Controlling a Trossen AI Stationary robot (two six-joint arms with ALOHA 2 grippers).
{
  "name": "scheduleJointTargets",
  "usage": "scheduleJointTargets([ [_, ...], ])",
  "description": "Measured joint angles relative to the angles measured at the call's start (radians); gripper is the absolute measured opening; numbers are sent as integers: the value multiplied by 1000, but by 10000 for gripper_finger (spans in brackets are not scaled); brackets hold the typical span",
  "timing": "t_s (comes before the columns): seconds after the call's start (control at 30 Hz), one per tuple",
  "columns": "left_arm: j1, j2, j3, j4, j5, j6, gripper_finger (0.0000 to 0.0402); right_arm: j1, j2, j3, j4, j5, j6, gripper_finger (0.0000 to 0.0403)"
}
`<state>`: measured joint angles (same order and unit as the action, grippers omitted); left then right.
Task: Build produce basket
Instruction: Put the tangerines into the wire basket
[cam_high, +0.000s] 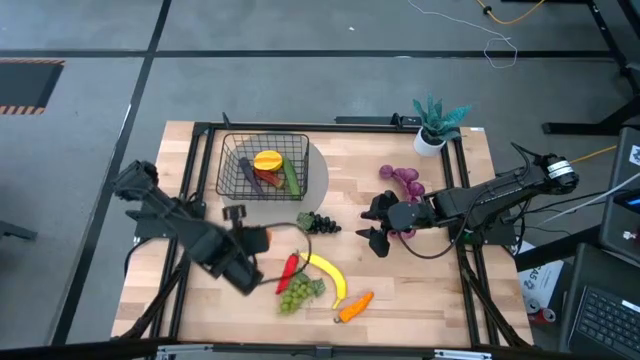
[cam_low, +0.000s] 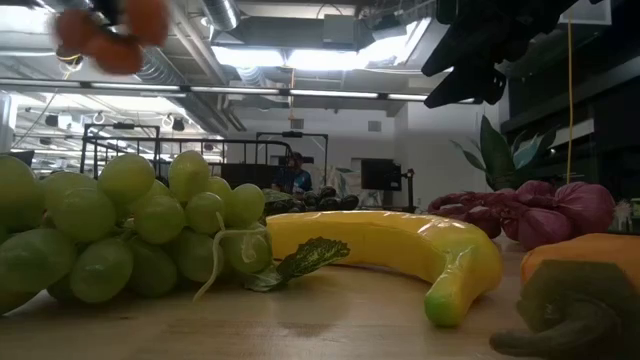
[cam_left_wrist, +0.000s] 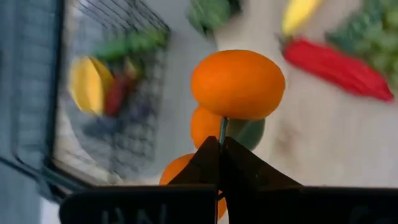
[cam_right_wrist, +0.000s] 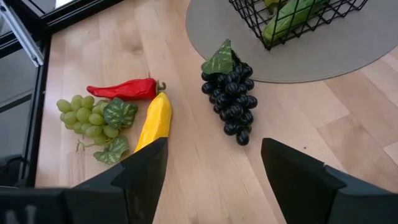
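Green grapes (cam_high: 298, 293), a banana (cam_high: 328, 276) and a chili (cam_high: 289, 269) are seen at the bench's (cam_high: 420, 290) near edge. Above them, the oranges (cam_left_wrist: 237, 84) are clamped by their stem in the left pincer (cam_high: 258, 240), while the right pincer (cam_right_wrist: 214, 163) is held wide over the dark grapes (cam_right_wrist: 231, 95). Farther back, the basket (cam_high: 262, 165) is set on a grey mat (cam_high: 318, 172).

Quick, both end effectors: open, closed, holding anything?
Left end effector: closed on the stem of the oranges, lifted off the table.
Right end effector: open, empty, over the table near the dark grapes.
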<state>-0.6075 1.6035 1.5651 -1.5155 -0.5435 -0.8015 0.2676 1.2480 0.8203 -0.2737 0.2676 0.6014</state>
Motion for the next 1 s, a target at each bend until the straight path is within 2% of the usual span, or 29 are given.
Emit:
scheduleJointTargets([
  [0.13, 139, -19, 45, -50, -91, 146, 0, 0, 0, 0, 0, 0, -1, 261],
  [0.37, 522, -133, 46, -13, -96, 476, 0, 0, 0, 0, 0, 0, -20, 261],
  [0.43, 637, -162, 46, 40, -53, 553, 0, 0, 0, 0, -2, 1, -41, 261],
  [0.57, 830, -176, 46, 148, 114, 689, 0, 0, 0, 0, -2, 5, -77, 261],
  [0.67, 949, -176, 41, 187, 213, 735, 0, 0, 0, 0, -2, 24, -82, 261],
  [0.83, 1056, -175, -37, 215, 297, 786, 0, 0, 0, 0, -3, 26, -75, 261],
  [1.0, 1096, -175, -134, 221, 353, 784, 16, 0, 0, 0, -3, 26, -17, 261],
])
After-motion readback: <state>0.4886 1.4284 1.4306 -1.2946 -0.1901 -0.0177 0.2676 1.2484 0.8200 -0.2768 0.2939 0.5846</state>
